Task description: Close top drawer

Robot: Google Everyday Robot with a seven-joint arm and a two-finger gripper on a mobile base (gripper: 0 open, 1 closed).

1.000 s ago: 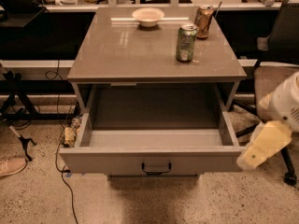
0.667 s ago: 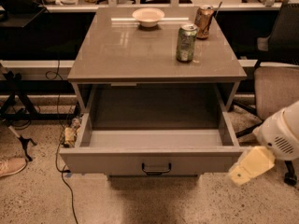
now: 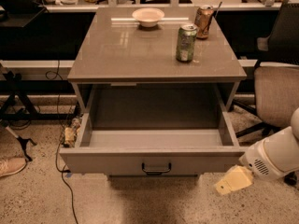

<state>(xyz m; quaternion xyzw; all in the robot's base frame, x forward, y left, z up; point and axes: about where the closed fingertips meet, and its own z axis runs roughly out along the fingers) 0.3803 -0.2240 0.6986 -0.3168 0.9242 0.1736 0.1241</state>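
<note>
One open drawer just left of the gripper (image 3: 233, 181): top drawer (image 3: 112, 161), pulled well out of the grey cabinet (image 3: 140, 55), tall plain front just beside the gripper, contact impossible to tell. Black loop handle (image 3: 156, 168) mid-front, further left and slightly higher. Hangs low over the speckled floor (image 3: 140, 204), off the drawer's right front corner, on a white arm (image 3: 275, 155) coming in from the right. Wide or narrow: cannot tell. Up and left, on the cabinet top: green can (image 3: 186, 42), brown can (image 3: 203, 21) behind it, pale bowl (image 3: 148, 16) further left still. Above and right: office chair (image 3: 275, 92).
</note>
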